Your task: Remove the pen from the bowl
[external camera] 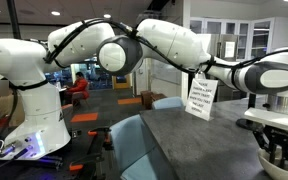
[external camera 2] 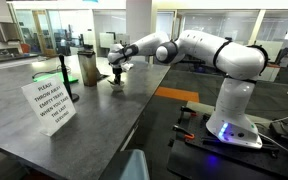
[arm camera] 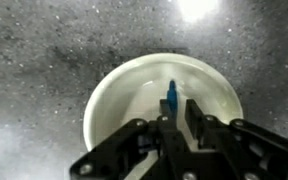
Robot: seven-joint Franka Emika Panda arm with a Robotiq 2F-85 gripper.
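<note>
In the wrist view the cream bowl (arm camera: 124, 100) sits on a dark speckled table. The light-blue pen (arm camera: 171, 93) stands out inside the bowl, with its lower part hidden behind my fingers. My gripper (arm camera: 181, 112) is down in the bowl, its two black fingers close together around the pen's hidden end. In both exterior views the gripper (external camera: 282, 148) (external camera 2: 116, 78) hangs low over the table. I can make out the bowl there, but not the pen.
A white paper sign (external camera 2: 54, 108) (external camera: 200, 97) stands on the grey table (external camera 2: 104, 130). A black post with a round base (external camera 2: 67, 80) and a tall metal cylinder (external camera 2: 87, 68) stand near the gripper. The table edge runs beside the robot base (external camera 2: 232, 120).
</note>
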